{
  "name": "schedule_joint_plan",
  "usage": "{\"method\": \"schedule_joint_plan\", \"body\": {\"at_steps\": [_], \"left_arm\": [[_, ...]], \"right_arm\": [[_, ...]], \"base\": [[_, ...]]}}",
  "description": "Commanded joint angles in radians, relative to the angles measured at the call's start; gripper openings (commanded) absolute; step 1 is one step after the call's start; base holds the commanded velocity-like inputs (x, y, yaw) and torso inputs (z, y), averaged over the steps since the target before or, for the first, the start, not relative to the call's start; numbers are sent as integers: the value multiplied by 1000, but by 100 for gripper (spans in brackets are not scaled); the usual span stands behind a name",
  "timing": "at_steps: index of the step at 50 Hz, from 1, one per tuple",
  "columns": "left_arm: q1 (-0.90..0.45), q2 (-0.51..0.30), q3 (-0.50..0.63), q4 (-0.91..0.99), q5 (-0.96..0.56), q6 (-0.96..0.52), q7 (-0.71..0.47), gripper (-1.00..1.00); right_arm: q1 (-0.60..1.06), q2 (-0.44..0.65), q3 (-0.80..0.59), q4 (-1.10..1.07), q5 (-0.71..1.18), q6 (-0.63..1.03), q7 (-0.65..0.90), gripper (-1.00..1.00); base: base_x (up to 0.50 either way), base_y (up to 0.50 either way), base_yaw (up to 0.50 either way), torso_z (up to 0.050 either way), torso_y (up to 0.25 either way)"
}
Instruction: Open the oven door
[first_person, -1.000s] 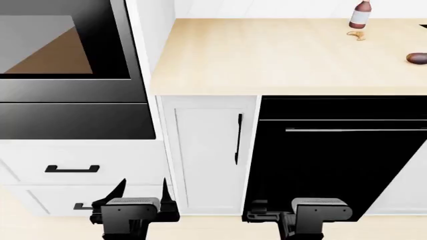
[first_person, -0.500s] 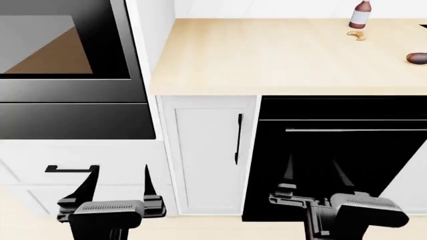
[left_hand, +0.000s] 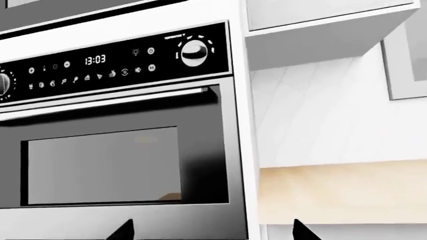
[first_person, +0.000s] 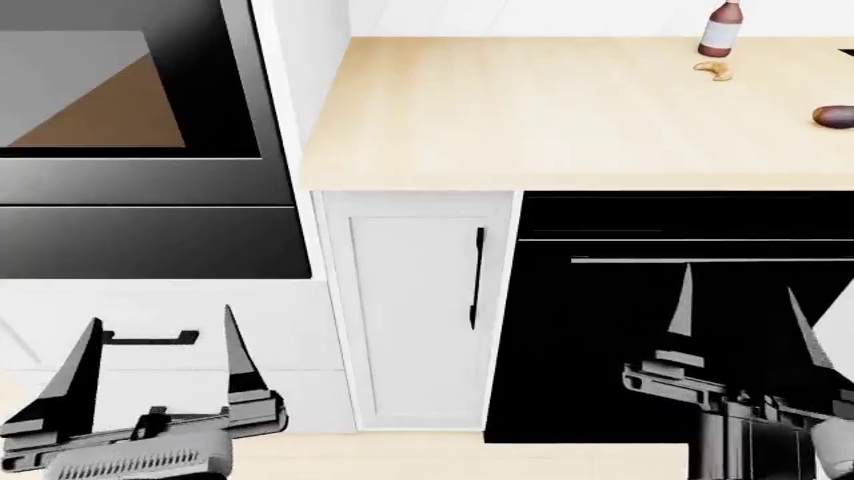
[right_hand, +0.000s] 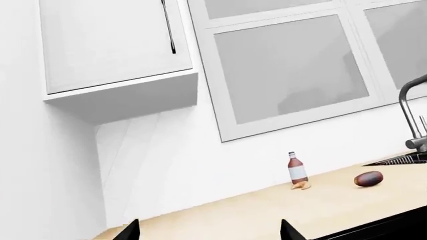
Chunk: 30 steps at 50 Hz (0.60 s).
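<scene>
Above and ahead of the left end effector, fingers apart and empty, the oven door sits fully closed, its silver bar handle untouched. Reaching, gripping and pulling remain. The right end effector, spread too, faces the dishwasher front.

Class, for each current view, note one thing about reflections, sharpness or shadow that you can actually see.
Left wrist view: the glossy black oven door with its wide glass window carries soft grey reflections, and its silver bar handle shows a bright highlight. Head view: the pale wooden countertop is evenly lit and crisp. Right wrist view: the white wall cabinet casts a faint shadow below; nothing looks blurred.
</scene>
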Motion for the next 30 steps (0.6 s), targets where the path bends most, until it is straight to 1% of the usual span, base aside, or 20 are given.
{"method": "schedule_joint_plan", "body": {"at_steps": [1, 7, 12, 16, 30], "left_arm": [[39, -15, -10, 69, 25, 21, -32, 100], [51, -21, -10, 92, 39, 12, -41, 100], [60, -27, -7, 98, 45, 16, -45, 100], [60, -31, -2, 99, 47, 15, -48, 100], [49, -39, 6, 93, 57, 14, -64, 100]], "right_arm": [[-44, 22, 29, -95, 55, -54, 5, 100], [-92, 16, 38, -137, 54, -139, -13, 100], [-104, 21, 34, -139, 71, -169, -25, 100], [-127, 15, 33, -138, 85, -248, -58, 100], [-144, 19, 27, -144, 94, -309, -67, 100]], "base": [[0, 0, 0, 0, 0], [0, 0, 0, 0, 0], [0, 0, 0, 0, 0], [0, 0, 0, 0, 0], [0, 0, 0, 0, 0]]}}
